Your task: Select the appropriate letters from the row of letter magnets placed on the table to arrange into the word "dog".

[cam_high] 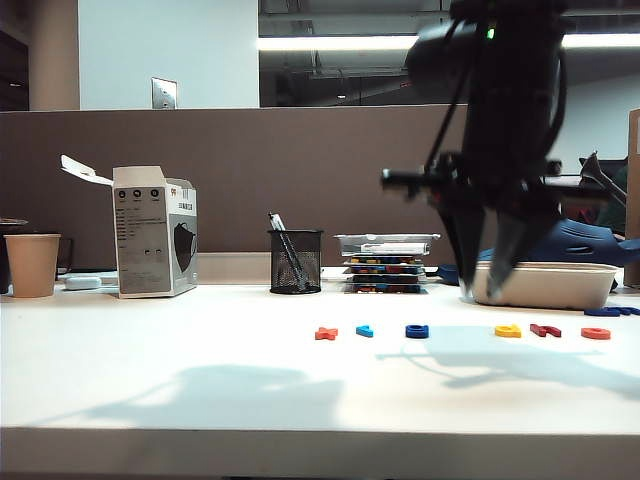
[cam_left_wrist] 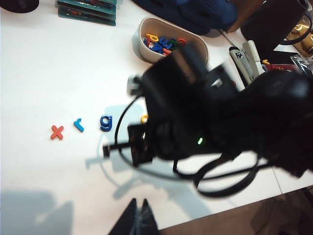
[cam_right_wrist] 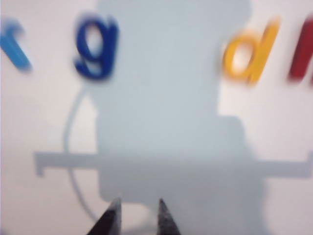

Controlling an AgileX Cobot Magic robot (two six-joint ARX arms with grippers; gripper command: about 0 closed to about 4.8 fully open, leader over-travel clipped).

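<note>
Exterior view: the table [cam_high: 150, 380] was seen as a broad white top, its near edge running along the bottom of the picture with bare surface between that edge and the magnets.
Row of letter magnets: six were laid in one line, from left an orange X [cam_high: 326, 333], a light-blue letter [cam_high: 364, 330], the dark blue letter [cam_high: 417, 331], the yellow letter [cam_high: 508, 330], a dark red letter [cam_high: 545, 330] and the orange-red ring [cam_high: 596, 333] near the right border.
Gap in the row: the widest open stretch was found between the dark blue and yellow letters.
Right gripper [cam_high: 490, 285]: it was held above the row, over that gap, in front of a white tray [cam_high: 560, 285]; the jaws were seen apart by a narrow gap, nothing between them.
Left gripper [cam_left_wrist: 138, 220]: it was held high above the table, out of the exterior view, well apart from the letters; whether the jaws were parted cannot be told.
Back edge: a mesh pen cup [cam_high: 296, 262], a stack of boxes [cam_high: 387, 262], a carton [cam_high: 155, 232] and a paper cup [cam_high: 32, 265] were ranged there, well behind the row.
</note>
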